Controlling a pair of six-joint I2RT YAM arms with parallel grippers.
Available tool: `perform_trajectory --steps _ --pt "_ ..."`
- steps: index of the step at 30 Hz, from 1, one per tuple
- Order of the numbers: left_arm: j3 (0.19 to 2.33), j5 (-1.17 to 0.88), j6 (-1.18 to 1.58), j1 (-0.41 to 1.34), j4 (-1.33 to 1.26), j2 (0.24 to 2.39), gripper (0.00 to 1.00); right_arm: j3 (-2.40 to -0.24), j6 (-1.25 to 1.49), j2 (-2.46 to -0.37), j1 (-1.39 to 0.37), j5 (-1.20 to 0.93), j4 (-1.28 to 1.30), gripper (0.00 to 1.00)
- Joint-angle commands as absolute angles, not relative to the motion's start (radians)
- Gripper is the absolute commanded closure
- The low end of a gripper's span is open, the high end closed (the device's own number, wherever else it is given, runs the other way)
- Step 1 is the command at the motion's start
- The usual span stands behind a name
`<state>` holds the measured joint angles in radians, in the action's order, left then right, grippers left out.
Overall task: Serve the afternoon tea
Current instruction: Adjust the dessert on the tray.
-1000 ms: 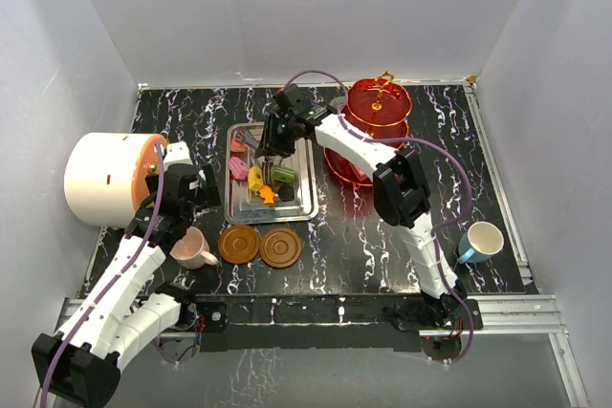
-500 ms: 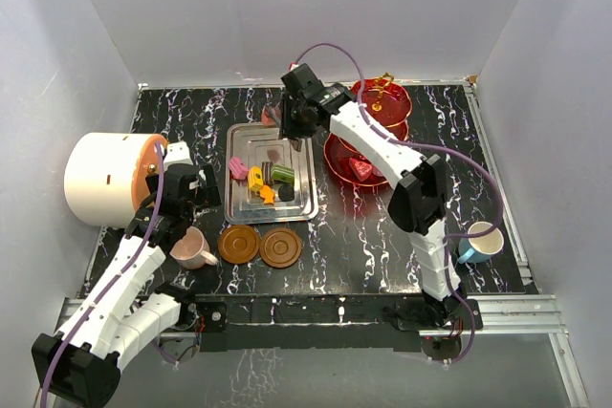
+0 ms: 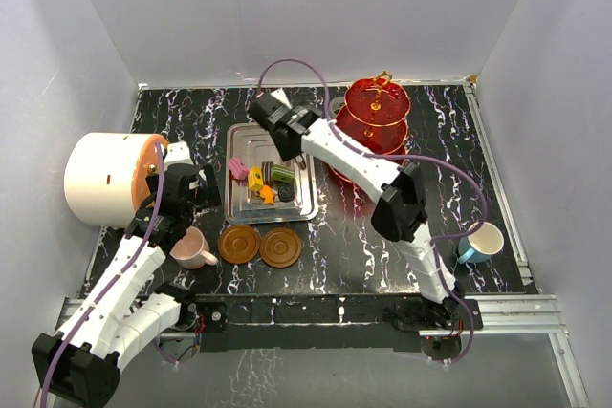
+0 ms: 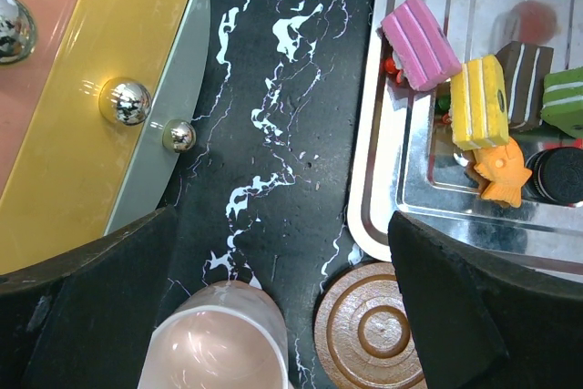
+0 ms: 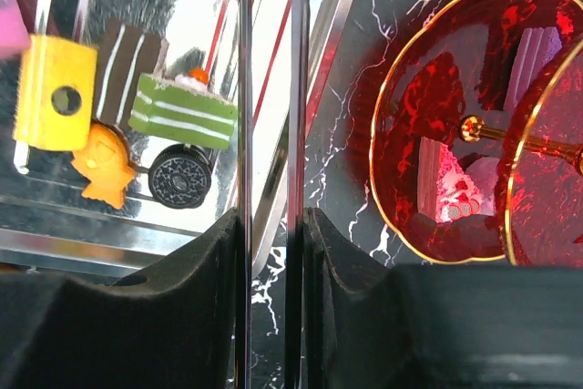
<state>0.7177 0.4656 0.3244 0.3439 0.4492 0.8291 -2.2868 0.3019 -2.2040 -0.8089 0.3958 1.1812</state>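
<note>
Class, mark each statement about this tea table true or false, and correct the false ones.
1. The pink cup stands on a saucer. False: it stands on the table, beside the two saucers, and both are bare.
2. The left gripper is open. True.
3. The steel tray is empty. False: several sweets lie on it.
4. The blue cup stands far to the right of the saucers. True.
5. The red stand holds a sweet on its bottom tier. True.
</note>
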Motion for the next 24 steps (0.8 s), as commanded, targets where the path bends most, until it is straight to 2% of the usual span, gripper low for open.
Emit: perform_trajectory --steps 1,14,24 --pt "0.711 0.466 0.321 0.34 0.446 0.815 0.01 -2.367 0.233 -2.257 -0.868 0.584 1.221 0.77" --pt "0.711 0.474 0.322 0.339 0.446 0.814 0.01 -2.322 0.195 -2.302 -0.932 0.779 1.235 0.74" --pt "0.711 0.476 0.323 0.339 0.446 0.815 0.01 -2.293 0.175 -2.342 -0.952 0.755 1.227 0.73"
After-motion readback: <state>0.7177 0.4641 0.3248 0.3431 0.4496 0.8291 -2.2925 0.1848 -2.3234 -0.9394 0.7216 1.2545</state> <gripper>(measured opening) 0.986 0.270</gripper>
